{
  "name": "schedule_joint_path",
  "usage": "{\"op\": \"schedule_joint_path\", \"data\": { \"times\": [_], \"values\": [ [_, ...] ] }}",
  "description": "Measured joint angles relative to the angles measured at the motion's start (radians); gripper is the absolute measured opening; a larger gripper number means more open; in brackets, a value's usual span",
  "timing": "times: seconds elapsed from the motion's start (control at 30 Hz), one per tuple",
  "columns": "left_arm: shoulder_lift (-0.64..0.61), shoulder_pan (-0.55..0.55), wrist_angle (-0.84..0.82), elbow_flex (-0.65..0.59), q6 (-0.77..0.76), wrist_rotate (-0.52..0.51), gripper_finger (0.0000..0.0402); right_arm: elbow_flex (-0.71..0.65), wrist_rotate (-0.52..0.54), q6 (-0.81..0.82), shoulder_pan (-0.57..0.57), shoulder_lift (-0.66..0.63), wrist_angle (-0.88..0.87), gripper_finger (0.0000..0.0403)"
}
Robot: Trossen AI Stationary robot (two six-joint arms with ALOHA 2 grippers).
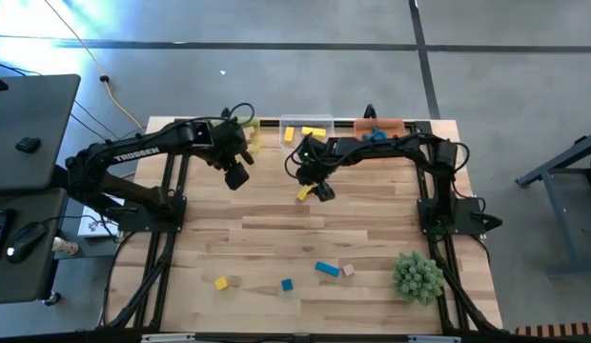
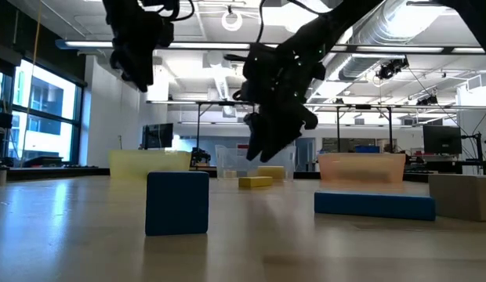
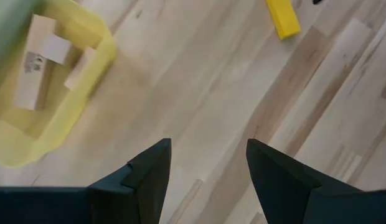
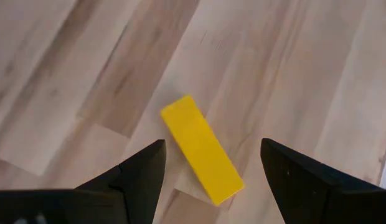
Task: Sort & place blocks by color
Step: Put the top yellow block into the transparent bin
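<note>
Hovering above a yellow bar block (image 4: 201,150), the right tool (image 4: 208,171) is seen with its fingers spread apart, empty, the bar lying flat on the tabletop (image 1: 372,238) between and ahead of them; no contact is shown. In the high view this tool (image 1: 322,191) sits just beside the bar (image 1: 303,193), in front of the clear tub (image 1: 305,129), where more yellow blocks are kept. The left tool (image 3: 207,168) is held apart as well, nothing gripped, raised over bare wood near the yellow tub (image 3: 53,118), in which tan blocks (image 3: 36,71) are lying. The orange tub (image 1: 379,127) is at the far edge, blue inside. Near the front edge are noted a yellow cube (image 1: 220,283), a blue cube (image 1: 287,284), a blue bar (image 1: 326,269) and a tan cube (image 1: 348,271) just beside it. A green spiky ball (image 1: 417,276) rests at front right.
</note>
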Motion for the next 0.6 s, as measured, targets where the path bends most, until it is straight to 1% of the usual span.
{"op": "schedule_joint_path", "data": {
  "times": [0.2,0.43,0.53,0.6],
  "values": [
    [0.000,-0.024,0.015,-0.014,-0.023,-0.001,0.0200,0.000,0.052,-0.060,0.011,0.041,0.005,0.0250],
    [0.000,-0.026,0.056,-0.014,-0.023,-0.001,0.0200,0.000,0.107,-0.080,0.011,0.080,0.004,0.0249],
    [0.000,-0.026,0.056,-0.014,-0.022,-0.001,0.0200,0.003,0.099,-0.077,0.010,0.092,0.000,0.0242],
    [0.000,-0.026,0.056,-0.014,-0.022,-0.001,0.0200,0.005,0.093,-0.077,0.010,0.096,-0.014,0.0227]
  ]
}}
